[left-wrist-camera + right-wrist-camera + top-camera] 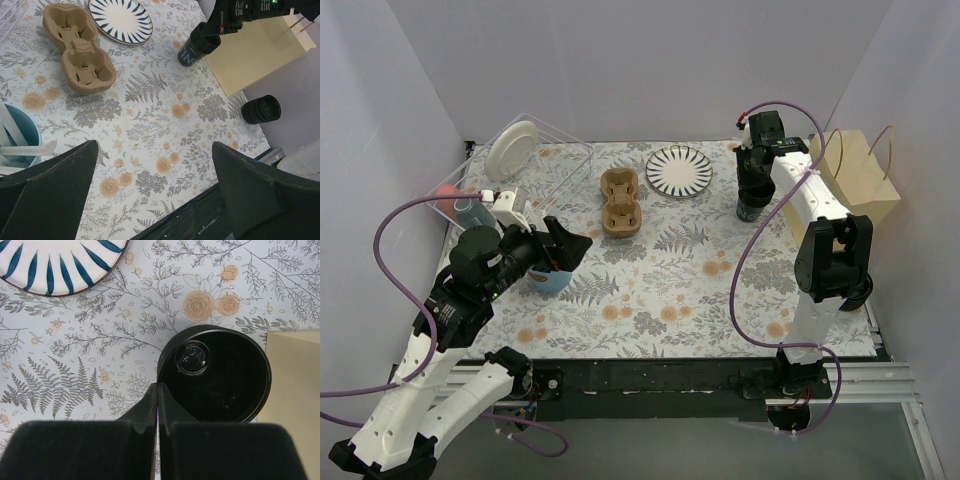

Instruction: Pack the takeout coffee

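Left gripper: jaws wide apart, holding nothing, just beside the blue cup. Carrier and plate: side by side, far centre. Right gripper: jaws pressed together at the open rim of one stack of cups, beside the bag. Second stack: near the right table edge.

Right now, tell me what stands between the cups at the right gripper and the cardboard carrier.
Nothing visible. Only bare tablecloth lies between the dark cups at the right gripper and the carrier; the striped plate sits just behind that line.
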Controlling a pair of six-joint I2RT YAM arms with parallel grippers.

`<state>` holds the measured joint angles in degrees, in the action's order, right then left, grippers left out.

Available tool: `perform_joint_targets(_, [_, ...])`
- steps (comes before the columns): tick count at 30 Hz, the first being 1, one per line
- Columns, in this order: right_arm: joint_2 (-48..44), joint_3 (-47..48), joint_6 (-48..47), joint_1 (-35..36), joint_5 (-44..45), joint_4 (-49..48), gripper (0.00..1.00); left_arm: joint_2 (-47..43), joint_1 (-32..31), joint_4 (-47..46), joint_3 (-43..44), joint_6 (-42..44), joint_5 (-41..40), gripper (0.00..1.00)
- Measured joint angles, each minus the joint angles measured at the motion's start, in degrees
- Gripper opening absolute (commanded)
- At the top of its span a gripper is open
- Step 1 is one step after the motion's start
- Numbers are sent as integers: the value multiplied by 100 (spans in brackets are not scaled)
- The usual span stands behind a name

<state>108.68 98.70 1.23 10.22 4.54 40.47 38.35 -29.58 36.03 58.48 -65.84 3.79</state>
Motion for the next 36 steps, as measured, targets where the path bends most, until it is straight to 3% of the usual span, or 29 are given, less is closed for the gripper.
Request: perform_joint_targets(36, [0,457,2,11,332,363,1,0,0,2,0,0,0,98])
